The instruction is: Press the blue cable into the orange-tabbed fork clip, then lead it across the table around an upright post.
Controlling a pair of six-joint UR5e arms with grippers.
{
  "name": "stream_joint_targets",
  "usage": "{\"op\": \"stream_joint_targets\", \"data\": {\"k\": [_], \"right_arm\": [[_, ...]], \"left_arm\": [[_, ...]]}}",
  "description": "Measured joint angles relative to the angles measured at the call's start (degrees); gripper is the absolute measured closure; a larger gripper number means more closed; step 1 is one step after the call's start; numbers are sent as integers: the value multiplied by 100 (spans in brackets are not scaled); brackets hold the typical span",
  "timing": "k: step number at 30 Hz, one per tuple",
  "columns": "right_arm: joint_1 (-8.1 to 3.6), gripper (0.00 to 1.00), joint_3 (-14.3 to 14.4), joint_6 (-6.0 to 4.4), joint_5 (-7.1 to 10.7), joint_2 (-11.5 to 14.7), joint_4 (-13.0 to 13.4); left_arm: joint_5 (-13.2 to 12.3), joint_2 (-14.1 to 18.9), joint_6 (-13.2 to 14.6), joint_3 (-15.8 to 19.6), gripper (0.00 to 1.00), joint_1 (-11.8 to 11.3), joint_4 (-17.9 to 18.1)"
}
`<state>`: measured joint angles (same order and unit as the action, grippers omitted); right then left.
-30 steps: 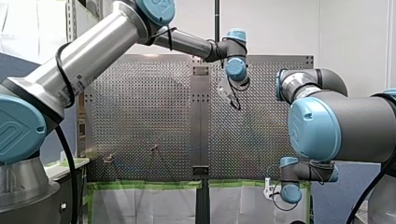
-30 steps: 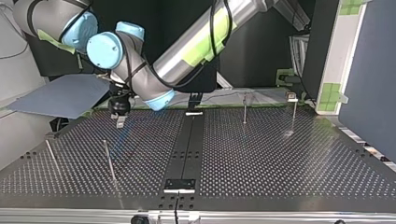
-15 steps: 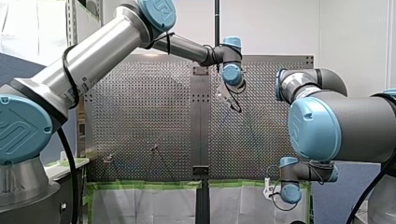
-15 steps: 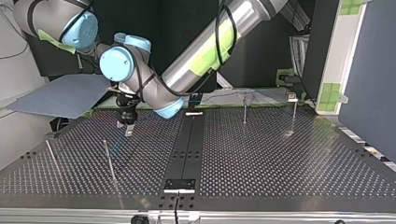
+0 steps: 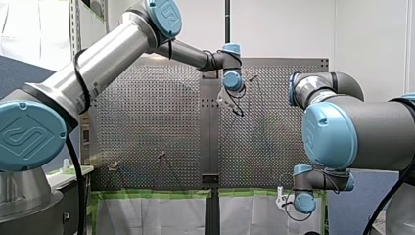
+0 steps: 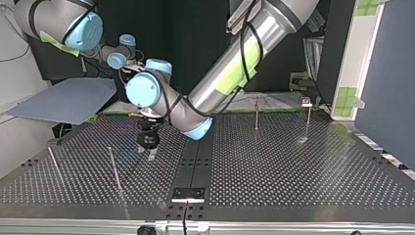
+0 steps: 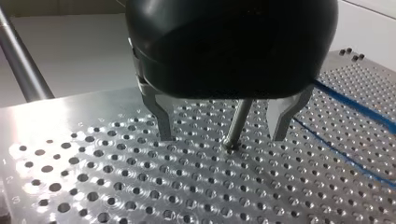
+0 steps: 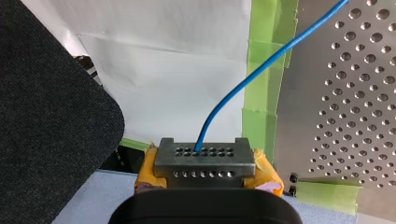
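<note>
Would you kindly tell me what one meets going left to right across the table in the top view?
Thin post, second thin post, my left gripper, black centre strip, upright post, post with a fitting on top.

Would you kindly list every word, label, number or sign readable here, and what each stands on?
No text reads clearly.
Raised emblem on my left arm's blue joint cap: a logo, letters not legible.
Sticker on that arm's silver tube: too small to read.
</note>
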<state>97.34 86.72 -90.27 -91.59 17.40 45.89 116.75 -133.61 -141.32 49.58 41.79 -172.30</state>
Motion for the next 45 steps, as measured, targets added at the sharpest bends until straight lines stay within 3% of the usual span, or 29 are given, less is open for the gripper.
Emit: {"op": "stream_joint_targets", "data": {"k": [6, 13, 24, 30, 45], "right_arm": [[0, 100, 1, -1, 0, 2, -1], [1, 100, 1, -1, 0, 3, -4], [1, 100, 8, 1, 0, 2, -11], [4, 100, 7, 1, 0, 3, -15], [12, 100, 7, 7, 0, 3, -41]], "left_arm": [[-111, 6, 17, -39, 2, -8, 6], [-250, 6, 5, -347, 2, 37, -28], [-256, 0, 10, -485, 2, -104, -115], [-250, -3, 170, -487, 2, -149, -145], [333, -524, 881, -486, 2, -77, -804]]}}
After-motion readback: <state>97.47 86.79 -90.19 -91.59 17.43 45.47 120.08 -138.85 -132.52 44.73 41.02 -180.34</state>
